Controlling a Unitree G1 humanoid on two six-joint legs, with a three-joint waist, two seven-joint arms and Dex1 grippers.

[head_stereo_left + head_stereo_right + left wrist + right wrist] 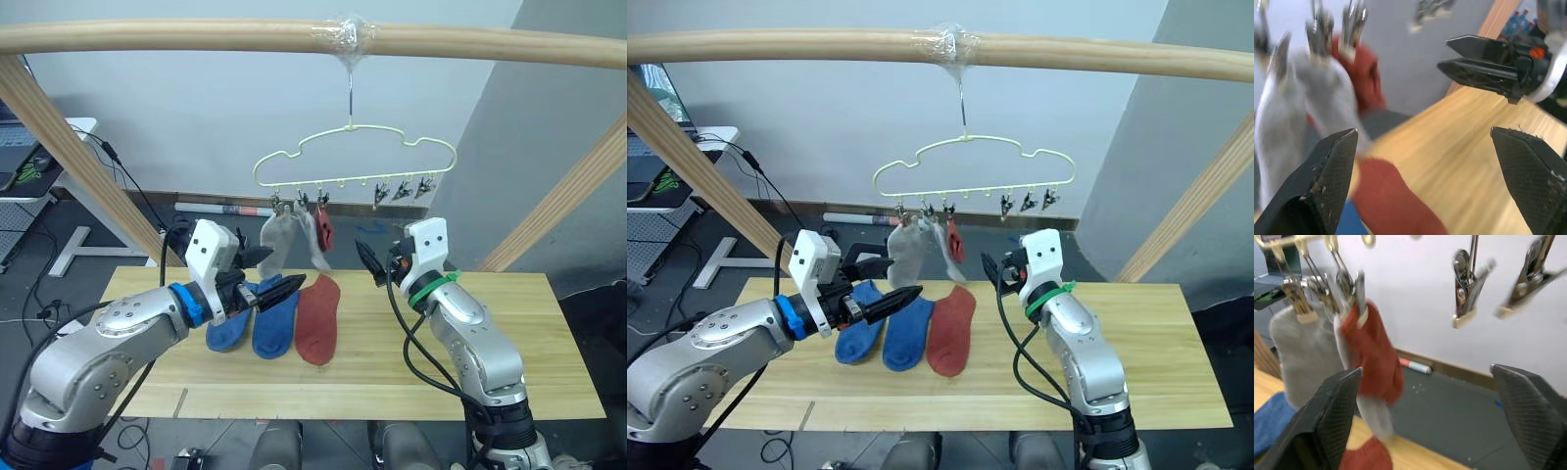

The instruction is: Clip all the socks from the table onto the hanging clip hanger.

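Both grippers are empty with their black fingers spread apart. From the left wrist camera the left gripper (1425, 181) frames bare table wood and the toe of a rust-red sock; from the right wrist camera the right gripper (1427, 423) frames the hanging socks and two free clips. In the head view the left gripper sits at centre-left, above the blue socks, while the right one is right of centre, pointing toward the hanger.

Three socks lie side by side on the table (490, 343) at the middle of the frame: two blue socks (252, 318) touching each other, then one rust-red sock (318, 318) just beside them on the right.

Three more already hang from the clip hanger (353, 162) in the upper centre: two light grey socks (284, 240) and one rust-red hanging sock (324, 229) (bunched close together at the hanger's left clips). Three clips at its right end are free, and a few small hooks between look bare. It dangles from a wooden pole (196, 37) running across the top of the frame.

No writing or labels can be read.
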